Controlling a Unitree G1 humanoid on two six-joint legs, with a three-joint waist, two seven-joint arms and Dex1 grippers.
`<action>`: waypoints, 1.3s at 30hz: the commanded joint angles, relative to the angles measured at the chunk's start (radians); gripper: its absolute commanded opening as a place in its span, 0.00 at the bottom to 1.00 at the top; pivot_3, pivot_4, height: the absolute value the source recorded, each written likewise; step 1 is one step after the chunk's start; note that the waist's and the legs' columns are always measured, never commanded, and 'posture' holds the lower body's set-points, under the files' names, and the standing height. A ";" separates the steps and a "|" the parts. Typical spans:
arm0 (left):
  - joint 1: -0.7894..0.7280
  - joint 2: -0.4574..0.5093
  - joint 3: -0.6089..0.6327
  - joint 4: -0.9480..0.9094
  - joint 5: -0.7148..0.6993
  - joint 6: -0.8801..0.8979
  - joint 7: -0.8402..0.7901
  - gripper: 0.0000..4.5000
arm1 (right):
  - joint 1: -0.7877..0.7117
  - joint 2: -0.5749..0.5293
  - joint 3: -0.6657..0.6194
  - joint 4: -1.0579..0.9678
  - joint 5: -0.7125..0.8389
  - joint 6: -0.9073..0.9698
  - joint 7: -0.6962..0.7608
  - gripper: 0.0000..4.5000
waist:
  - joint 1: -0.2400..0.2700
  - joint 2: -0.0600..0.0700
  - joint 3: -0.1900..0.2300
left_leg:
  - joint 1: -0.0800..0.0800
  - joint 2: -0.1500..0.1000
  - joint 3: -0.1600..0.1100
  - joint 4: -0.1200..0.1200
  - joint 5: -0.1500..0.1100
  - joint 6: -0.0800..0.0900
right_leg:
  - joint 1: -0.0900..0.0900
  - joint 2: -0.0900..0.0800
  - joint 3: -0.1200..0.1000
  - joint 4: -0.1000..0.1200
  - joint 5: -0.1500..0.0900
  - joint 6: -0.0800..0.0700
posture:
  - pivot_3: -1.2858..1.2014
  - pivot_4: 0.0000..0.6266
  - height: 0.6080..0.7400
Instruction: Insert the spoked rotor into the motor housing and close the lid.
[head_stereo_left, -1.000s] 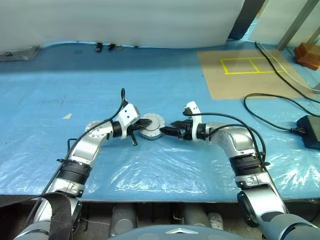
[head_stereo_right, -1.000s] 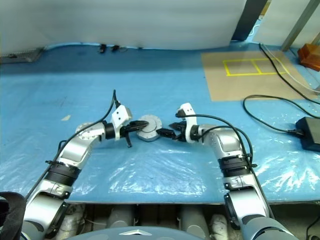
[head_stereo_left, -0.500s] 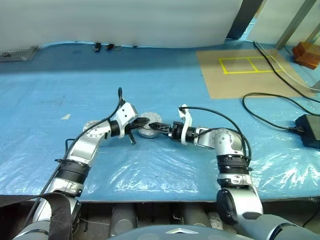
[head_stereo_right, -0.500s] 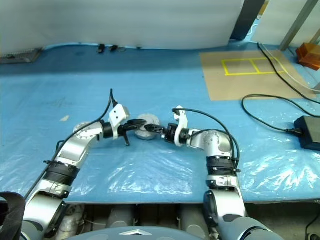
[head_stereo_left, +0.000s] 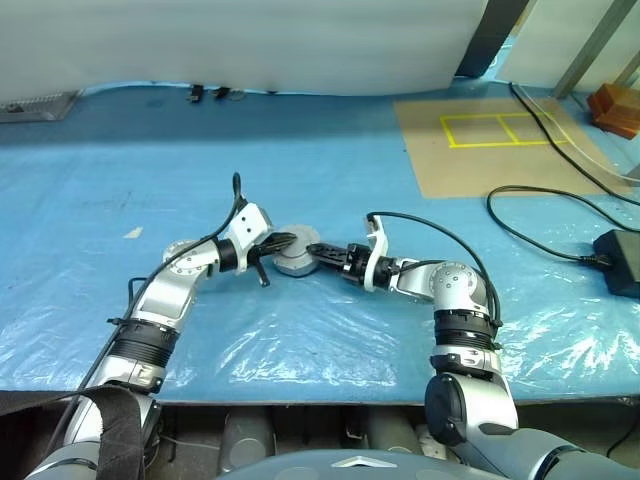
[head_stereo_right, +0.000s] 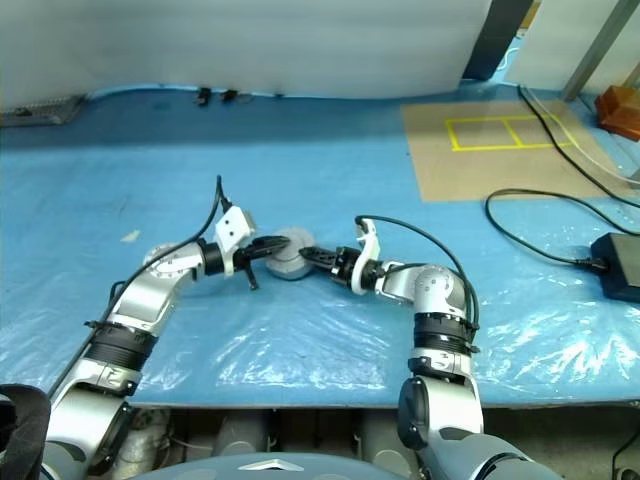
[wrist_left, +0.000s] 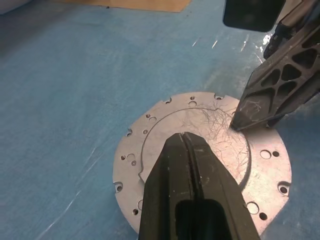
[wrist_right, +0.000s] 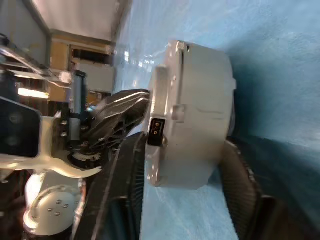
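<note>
The left gripper (head_stereo_left: 285, 240) is closed, its two black fingers (wrist_left: 192, 185) pressed flat together with nothing between them, and its tip rests on the lid (wrist_left: 200, 135), the silvery round disc with small holes around its rim that now lies shut over the motor housing (wrist_right: 192, 115). The right gripper (head_stereo_left: 312, 250) reaches in from the housing's 3 o'clock side, pointing toward the left one, so the two tips nearly meet over the lid. Its jaws stand one on each side of the squat grey housing, above and below it as the wrist view shows; whether they press on it I cannot tell. In the left wrist view one right finger (wrist_left: 280, 85) touches the lid's top near the edge. The housing sits on the blue plastic sheet (head_stereo_left: 330, 330) that covers the desk, at the middle of the head view. Farther out, at about 2 o'clock from the housing, a brown board (head_stereo_left: 490, 145) with yellow taped squares lies on the sheet, and a black cable (head_stereo_left: 540, 235) runs to a black box (head_stereo_left: 620, 260) at the 3 o'clock edge.
</note>
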 joint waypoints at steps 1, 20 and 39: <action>0.019 -0.001 -0.021 0.022 0.024 0.005 0.006 0.00 | -0.030 0.019 -0.007 -0.015 0.059 0.007 0.009 0.26 | 0.001 0.000 0.000 | 0.000 0.000 0.000 0.000 0.000 0.000 | -0.001 0.000 0.000 0.000 0.000 0.000 | 0.52 0.24 1.00; 0.043 -0.118 0.290 -0.099 -0.378 0.300 0.112 0.00 | -0.081 0.025 -0.159 0.040 0.135 -0.089 -0.061 0.26 | 0.002 0.000 0.002 | -0.003 0.000 0.000 0.000 0.000 0.000 | -0.005 0.000 0.000 0.000 0.000 0.000 | 0.52 0.24 1.00; 0.049 -0.357 0.478 -0.190 -0.794 0.602 0.370 0.50 | -0.140 0.062 -0.254 0.051 0.309 -0.228 -0.130 0.26 | 0.002 -0.002 0.006 | -0.009 -0.004 0.000 -0.001 0.001 0.000 | -0.007 0.000 0.000 -0.001 0.000 0.000 | 0.52 0.24 1.00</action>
